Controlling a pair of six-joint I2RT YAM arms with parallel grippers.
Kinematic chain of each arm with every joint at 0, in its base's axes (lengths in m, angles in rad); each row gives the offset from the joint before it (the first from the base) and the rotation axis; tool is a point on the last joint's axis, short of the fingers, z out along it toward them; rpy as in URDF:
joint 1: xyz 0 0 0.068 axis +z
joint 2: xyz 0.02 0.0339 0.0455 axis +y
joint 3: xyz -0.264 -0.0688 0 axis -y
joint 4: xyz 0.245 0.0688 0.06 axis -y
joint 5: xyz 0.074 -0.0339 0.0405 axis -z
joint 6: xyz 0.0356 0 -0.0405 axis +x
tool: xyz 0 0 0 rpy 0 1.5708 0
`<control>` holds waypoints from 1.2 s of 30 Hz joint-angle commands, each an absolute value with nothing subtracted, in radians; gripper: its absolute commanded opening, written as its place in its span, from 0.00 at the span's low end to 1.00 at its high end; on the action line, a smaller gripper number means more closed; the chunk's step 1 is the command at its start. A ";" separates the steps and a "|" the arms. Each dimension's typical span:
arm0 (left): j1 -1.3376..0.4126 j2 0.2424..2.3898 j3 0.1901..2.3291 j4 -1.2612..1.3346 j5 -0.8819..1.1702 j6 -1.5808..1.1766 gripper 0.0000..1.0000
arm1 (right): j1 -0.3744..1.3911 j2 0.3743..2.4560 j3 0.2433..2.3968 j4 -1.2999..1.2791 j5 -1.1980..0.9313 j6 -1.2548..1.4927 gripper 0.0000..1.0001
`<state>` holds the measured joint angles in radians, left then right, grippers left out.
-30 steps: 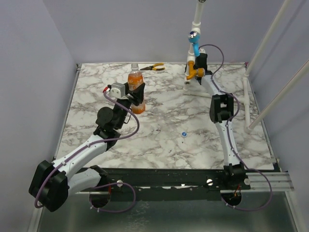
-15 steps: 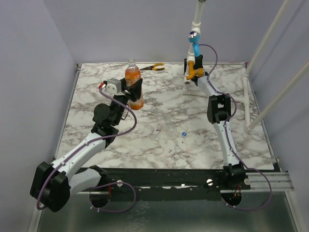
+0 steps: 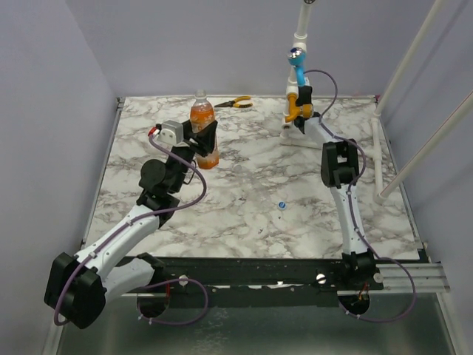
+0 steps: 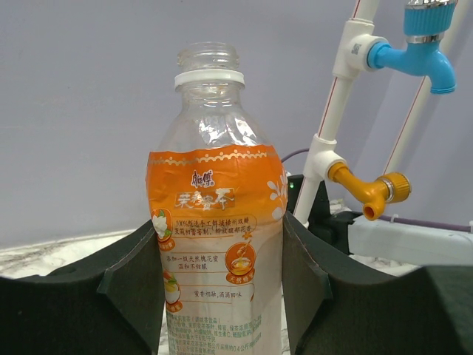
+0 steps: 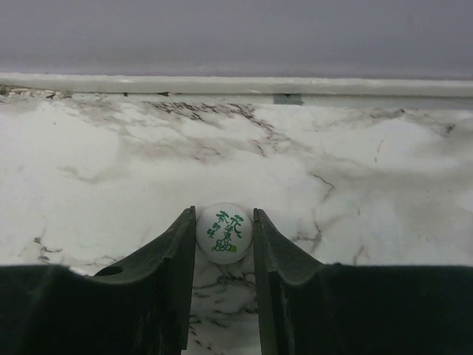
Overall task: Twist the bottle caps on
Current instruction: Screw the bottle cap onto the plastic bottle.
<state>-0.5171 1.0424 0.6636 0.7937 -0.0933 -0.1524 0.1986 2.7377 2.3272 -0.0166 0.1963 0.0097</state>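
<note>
bottle [image 4: 218, 244]: I lose its base below the left wrist view's edge | blue cap [image 3: 281, 205]: too small overhead for me to tell which side is up | whitish cap [image 5: 224, 229]: overhead, hidden behind right arm [image 3: 340, 166]

The table [image 3: 244, 185] has a marble-patterned top. The pliers [image 3: 235, 103] lie at its far edge. A blue cap [image 3: 281, 205] lies near centre, well apart from other items. The pipe stand [image 3: 285, 135] rests far right. A white cap [image 5: 224, 228] sits near the far edge. The bottle [image 3: 205, 133] stands upright, far left; base contact cannot be determined.
</note>
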 commanded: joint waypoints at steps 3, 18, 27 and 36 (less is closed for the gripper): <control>-0.509 0.979 0.662 0.766 -0.037 -0.163 0.15 | 0.175 2.574 2.107 -0.064 0.345 0.090 0.19; -0.511 0.963 0.599 0.754 0.320 -0.223 0.15 | 0.160 2.080 1.717 -0.264 0.478 0.312 0.14; -0.553 1.049 0.557 0.838 0.509 -0.257 0.15 | 0.173 1.721 1.440 -0.454 0.385 0.478 0.11; -0.640 1.076 0.499 0.920 0.613 -0.200 0.18 | 0.227 1.283 1.178 -0.598 0.131 0.553 0.10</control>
<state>-0.6044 1.0824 0.5209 0.8455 0.5213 -0.2409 0.2199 1.4441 1.2369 -0.4931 0.2913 0.4976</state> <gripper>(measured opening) 0.550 0.329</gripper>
